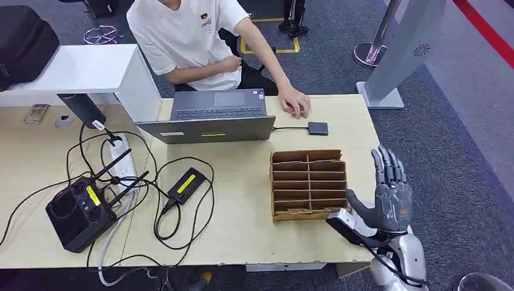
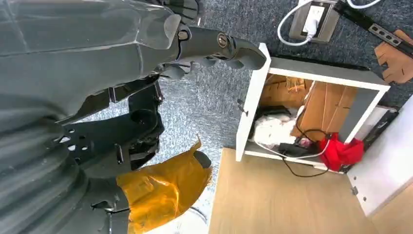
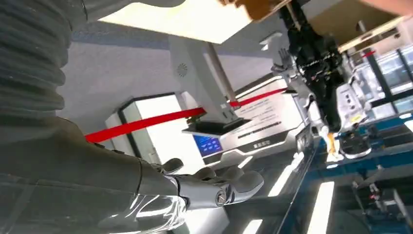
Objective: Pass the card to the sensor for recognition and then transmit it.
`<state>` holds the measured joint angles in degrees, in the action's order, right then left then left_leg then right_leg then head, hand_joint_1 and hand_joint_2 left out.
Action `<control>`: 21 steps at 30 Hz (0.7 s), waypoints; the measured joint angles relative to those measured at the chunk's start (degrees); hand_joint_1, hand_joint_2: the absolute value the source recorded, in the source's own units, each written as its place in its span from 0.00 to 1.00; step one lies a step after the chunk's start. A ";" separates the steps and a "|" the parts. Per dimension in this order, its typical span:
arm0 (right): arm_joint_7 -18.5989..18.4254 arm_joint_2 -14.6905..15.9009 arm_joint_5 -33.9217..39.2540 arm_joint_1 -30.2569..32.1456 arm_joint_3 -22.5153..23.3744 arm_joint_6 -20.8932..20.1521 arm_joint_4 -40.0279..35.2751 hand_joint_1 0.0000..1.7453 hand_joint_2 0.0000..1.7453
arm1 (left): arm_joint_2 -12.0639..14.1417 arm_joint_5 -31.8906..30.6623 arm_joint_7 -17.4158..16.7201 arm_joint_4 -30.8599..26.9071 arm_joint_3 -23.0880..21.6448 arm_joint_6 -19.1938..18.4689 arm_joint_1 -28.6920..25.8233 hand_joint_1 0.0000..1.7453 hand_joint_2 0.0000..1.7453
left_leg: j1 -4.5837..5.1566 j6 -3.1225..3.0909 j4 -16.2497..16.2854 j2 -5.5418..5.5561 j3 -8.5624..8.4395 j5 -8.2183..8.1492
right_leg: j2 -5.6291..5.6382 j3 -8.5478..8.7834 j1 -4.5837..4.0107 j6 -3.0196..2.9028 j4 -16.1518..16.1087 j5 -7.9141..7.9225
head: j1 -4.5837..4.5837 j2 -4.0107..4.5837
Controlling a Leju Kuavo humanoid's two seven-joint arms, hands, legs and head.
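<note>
The right hand (image 1: 391, 194) was empty with fingers spread beside the cardboard box (image 1: 308, 183) (left hand's (image 2: 214, 46) grip unclear), so reaching carelessly might push the box.

An office or lobby: desk (image 1: 254, 242), laptop (image 1: 212, 115), carpet (image 1: 460, 182), kiosk (image 3: 229, 131).

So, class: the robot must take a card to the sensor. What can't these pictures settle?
- Card: something pale in the cardboard rack's nearest slot, head view; too small to identify.
- Right hand: open beside the rack; palm side turned away.
- Left hand: left wrist view, over the floor; other fingers partly hidden behind the index finger.
- Sensor: unconfirmed small grey box.
</note>
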<state>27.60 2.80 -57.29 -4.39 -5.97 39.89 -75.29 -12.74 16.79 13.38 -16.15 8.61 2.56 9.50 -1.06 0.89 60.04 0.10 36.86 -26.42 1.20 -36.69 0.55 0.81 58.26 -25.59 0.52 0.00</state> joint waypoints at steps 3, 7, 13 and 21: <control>0.26 -0.11 1.16 0.50 2.95 0.00 -1.57 0.00 1.00 | 0.07 -0.09 0.09 0.00 0.02 -0.15 -0.04 0.00 1.00 | 0.00 0.00 0.00 0.00 0.00 0.00 | -0.01 0.00 0.00 0.00 0.00 0.00 | 0.00 0.00; 0.37 -0.09 3.31 1.71 7.40 0.02 -3.48 0.00 1.00 | 0.33 -0.37 0.57 0.00 0.02 -0.33 -0.22 0.00 1.00 | 0.01 0.00 0.00 0.00 0.00 -0.01 | 0.00 0.00 0.00 0.00 0.00 0.00 | 0.00 0.00; 0.33 0.13 2.80 3.97 12.09 0.02 -4.18 0.00 1.00 | 0.24 -0.13 1.20 0.00 0.17 -0.33 -0.49 0.00 1.00 | 0.00 0.03 0.00 -0.01 -0.01 -0.04 | 0.01 0.00 0.00 -0.01 -0.01 -0.01 | 0.02 0.00; 0.62 0.24 0.88 10.44 11.08 0.02 -5.69 0.00 1.00 | -0.24 -2.06 2.03 0.00 1.29 -0.22 -0.73 0.00 1.00 | 0.00 0.04 -0.01 0.12 0.01 -0.06 | -0.12 0.03 0.00 -0.08 0.01 -0.11 | 0.02 0.00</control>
<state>28.22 3.04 -56.41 6.05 5.11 39.91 -80.98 -12.98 14.73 15.41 -16.15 9.90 2.34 8.77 -1.07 0.93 60.03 0.21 36.87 -26.47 1.07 -36.66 0.55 0.72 58.27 -25.70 0.55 0.00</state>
